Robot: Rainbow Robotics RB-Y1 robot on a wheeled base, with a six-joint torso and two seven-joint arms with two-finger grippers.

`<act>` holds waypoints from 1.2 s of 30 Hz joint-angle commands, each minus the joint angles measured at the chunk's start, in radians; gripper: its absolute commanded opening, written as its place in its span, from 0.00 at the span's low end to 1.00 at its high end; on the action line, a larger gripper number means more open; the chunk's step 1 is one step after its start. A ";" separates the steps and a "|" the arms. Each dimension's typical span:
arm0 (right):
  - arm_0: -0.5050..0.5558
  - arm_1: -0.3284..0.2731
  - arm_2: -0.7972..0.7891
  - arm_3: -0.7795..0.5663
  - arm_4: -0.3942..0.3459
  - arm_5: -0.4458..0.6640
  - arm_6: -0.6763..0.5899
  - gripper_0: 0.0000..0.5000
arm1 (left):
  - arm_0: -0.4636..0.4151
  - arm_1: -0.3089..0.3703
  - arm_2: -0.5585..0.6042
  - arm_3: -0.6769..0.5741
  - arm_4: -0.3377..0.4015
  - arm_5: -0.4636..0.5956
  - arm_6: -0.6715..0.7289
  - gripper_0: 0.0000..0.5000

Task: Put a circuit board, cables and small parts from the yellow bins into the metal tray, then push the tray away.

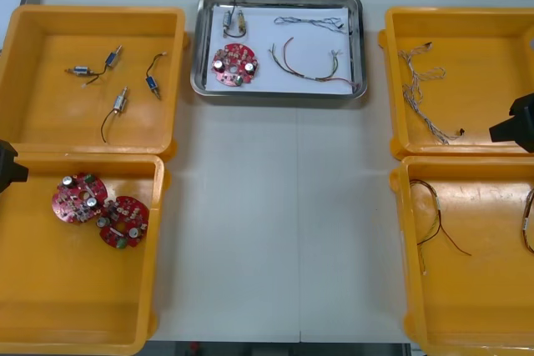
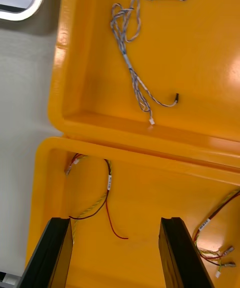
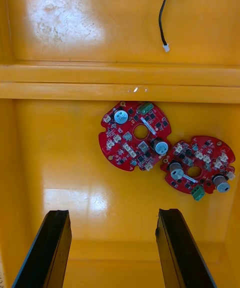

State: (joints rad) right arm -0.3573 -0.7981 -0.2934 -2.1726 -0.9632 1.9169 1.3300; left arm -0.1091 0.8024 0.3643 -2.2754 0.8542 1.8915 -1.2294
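Note:
The metal tray (image 1: 279,92), white inside, stands at the table's far middle. In it lie a red circuit board (image 1: 234,65), two small metal parts (image 1: 233,19), a blue and white cable (image 1: 313,21) and a red and yellow cable (image 1: 313,66). My left gripper (image 3: 114,213) hangs open over the near left bin (image 3: 60,168), short of two circuit boards (image 3: 136,135) lying side by side. My right gripper (image 2: 115,220) is open above the near right bin (image 2: 150,188), with a red and yellow cable (image 2: 102,203) just ahead of its left finger.
The far left bin (image 1: 50,39) holds several small metal parts (image 1: 113,57). Blue and white cables (image 1: 421,93) lie in the far right bin (image 1: 484,64). More red and yellow cables (image 2: 212,248) sit beside my right finger. Bare table runs between the bins.

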 commanded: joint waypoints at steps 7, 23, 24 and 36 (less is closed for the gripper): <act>0.113 -0.041 -0.096 0.040 0.060 0.003 0.135 1.00 | 0.014 -0.011 0.021 -0.026 0.003 -0.009 -0.064 1.00; 0.199 0.020 -0.118 0.040 0.126 0.003 0.038 1.00 | 0.014 -0.011 0.021 -0.026 0.003 -0.009 -0.064 1.00; 0.199 0.023 -0.119 0.040 0.126 0.003 0.037 1.00 | 0.014 -0.011 0.021 -0.026 0.003 -0.009 -0.064 1.00; 0.204 0.033 -0.119 0.037 0.113 0.003 0.009 1.00 | 0.014 -0.011 0.021 -0.026 0.003 -0.009 -0.064 1.00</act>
State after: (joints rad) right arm -0.1649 -0.7733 -0.3788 -2.1250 -0.8451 1.9169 1.3781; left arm -0.1091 0.8024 0.3643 -2.2755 0.8542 1.8915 -1.2294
